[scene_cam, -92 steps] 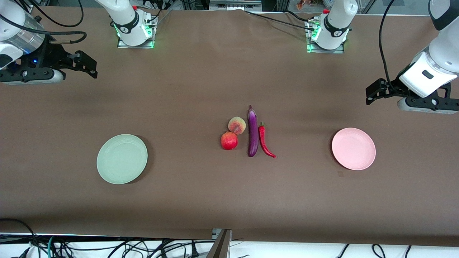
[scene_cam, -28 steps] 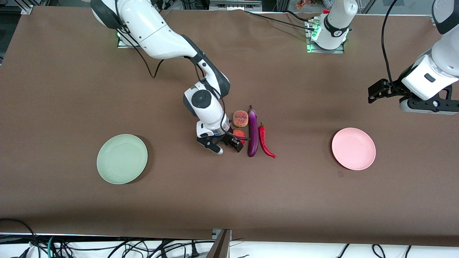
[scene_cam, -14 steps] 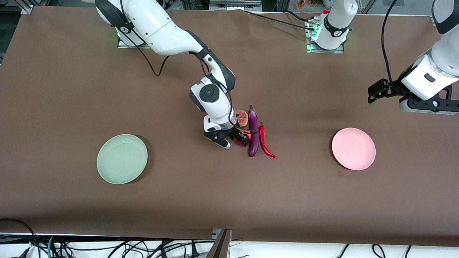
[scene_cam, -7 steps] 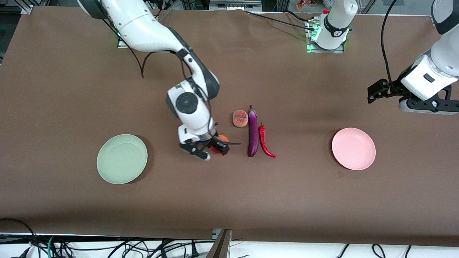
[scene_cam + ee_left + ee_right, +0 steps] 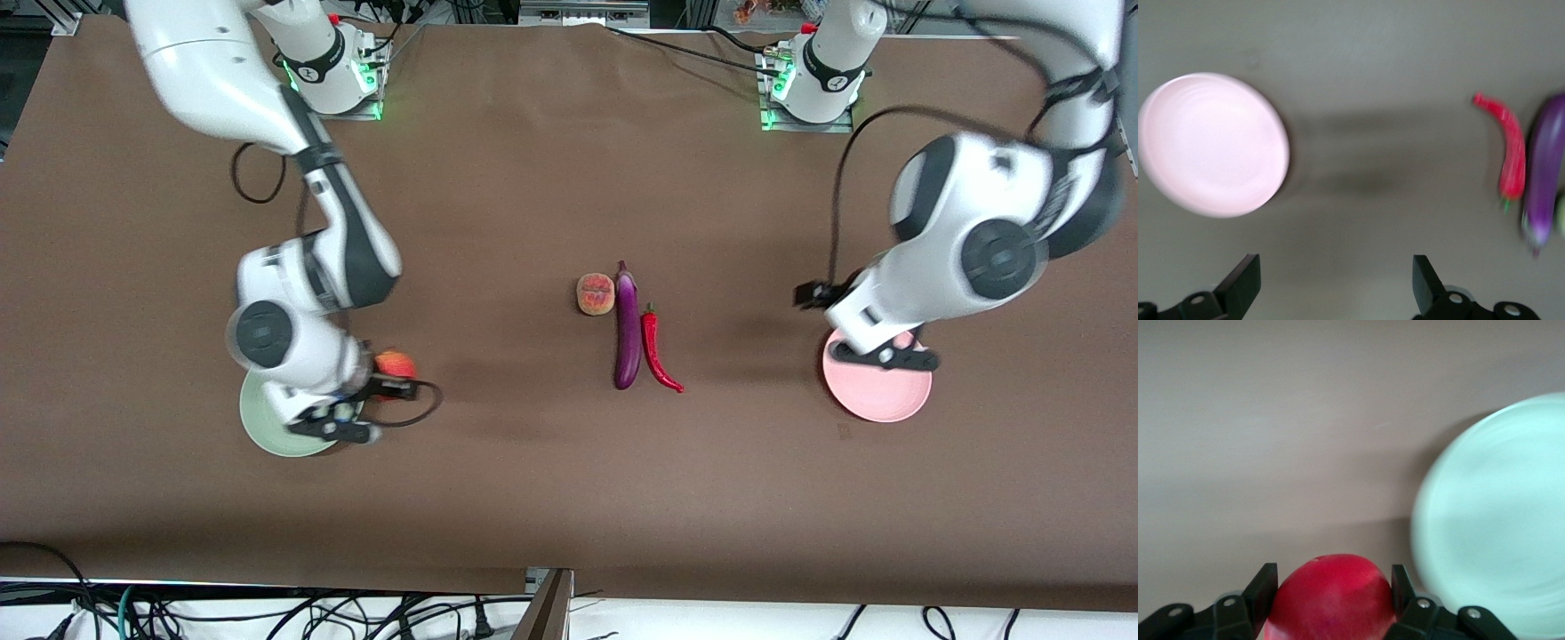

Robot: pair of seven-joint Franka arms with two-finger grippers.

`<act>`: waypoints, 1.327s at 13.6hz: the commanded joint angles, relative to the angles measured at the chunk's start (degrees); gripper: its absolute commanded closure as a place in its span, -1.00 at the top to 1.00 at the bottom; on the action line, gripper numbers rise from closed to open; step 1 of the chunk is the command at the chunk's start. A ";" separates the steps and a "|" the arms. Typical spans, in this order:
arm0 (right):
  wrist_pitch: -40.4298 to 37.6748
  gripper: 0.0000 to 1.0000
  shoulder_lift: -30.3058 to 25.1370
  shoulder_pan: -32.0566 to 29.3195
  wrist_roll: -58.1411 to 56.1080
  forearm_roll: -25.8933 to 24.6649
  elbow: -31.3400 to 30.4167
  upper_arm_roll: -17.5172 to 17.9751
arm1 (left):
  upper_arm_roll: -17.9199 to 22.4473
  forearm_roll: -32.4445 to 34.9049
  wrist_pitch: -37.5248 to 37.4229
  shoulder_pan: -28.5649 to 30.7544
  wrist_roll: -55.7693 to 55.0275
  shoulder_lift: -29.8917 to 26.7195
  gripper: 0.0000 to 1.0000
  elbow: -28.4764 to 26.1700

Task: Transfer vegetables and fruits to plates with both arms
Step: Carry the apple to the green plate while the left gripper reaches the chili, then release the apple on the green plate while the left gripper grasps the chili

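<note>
My right gripper is shut on the round red pomegranate and holds it in the air over the table at the rim of the mint green plate. The right wrist view shows the fruit clamped between both fingers, with the green plate beside it. My left gripper is open and empty, over the table at the edge of the pink plate. The peach, purple eggplant and red chili lie together mid-table. The left wrist view shows the pink plate, chili and eggplant.
The brown table cover spans the whole work area. The two arm bases stand along the edge farthest from the front camera. Cables hang along the edge nearest to it.
My right gripper has carried the pomegranate from the group to the green plate's rim. My left arm has swung in from the table's end to over the pink plate.
</note>
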 commanded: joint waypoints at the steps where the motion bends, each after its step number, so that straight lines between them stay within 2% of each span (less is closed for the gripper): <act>1: 0.49 -0.03 -2.29 -9.33 -15.18 0.64 -5.92 1.07 | 0.35 -0.62 5.31 -3.30 -16.63 5.94 1.00 2.39; 2: 0.93 0.02 -2.03 -12.06 -19.15 0.73 -6.80 1.07 | 0.35 -0.71 9.85 -3.82 -21.22 8.66 1.00 2.48; 4: 2.25 0.09 -1.06 -15.41 -22.86 0.73 -7.33 1.24 | 0.27 -2.63 24.67 -5.93 -25.56 14.11 1.00 2.39; 5: 2.95 0.28 -0.27 -16.12 -23.05 1.34 -7.33 1.42 | 0.27 -4.03 31.10 -6.29 -25.66 17.36 1.00 2.31; 6: 3.30 0.47 0.00 -16.21 -23.05 3.00 -7.33 1.42 | 0.27 -6.05 33.95 -6.64 -25.66 19.30 1.00 2.30; 7: 3.39 0.64 0.09 -16.21 -23.05 4.58 -7.33 1.42 | 0.18 -8.24 34.85 -7.16 -25.66 19.93 1.00 2.30; 8: 3.39 0.94 0.09 -16.21 -22.97 5.03 -7.16 1.42 | 0.18 -11.40 34.86 -8.56 -25.75 20.11 1.00 2.30; 10: 2.69 0.98 -0.35 -15.78 -22.00 5.12 -6.63 1.68 | 0.27 -18.43 35.03 -10.16 -25.66 21.60 1.00 2.57; 13: 1.73 0.98 -2.19 -13.15 -17.28 5.12 -5.93 1.86 | 0.27 -18.72 34.77 -12.16 -25.75 21.25 1.00 2.30; 15: 0.50 0.98 -3.34 -8.59 -8.60 5.12 -5.14 1.86 | 0.53 -18.46 34.68 -14.37 -27.24 21.61 1.00 1.52; 16: 0.23 0.98 -3.60 -6.04 -3.85 5.03 -4.96 1.86 | 0.62 -18.20 34.16 -14.12 -26.89 21.61 0.66 1.34; 17: 0.23 0.98 -3.60 -3.76 0.46 5.03 -4.61 1.86 | 0.70 -18.11 34.07 -14.29 -26.80 21.61 0.04 0.99; 18: 0.23 0.98 -3.60 -1.65 4.76 5.03 -4.09 1.77 | 0.79 -18.11 34.15 -14.46 -26.89 21.61 -0.25 0.99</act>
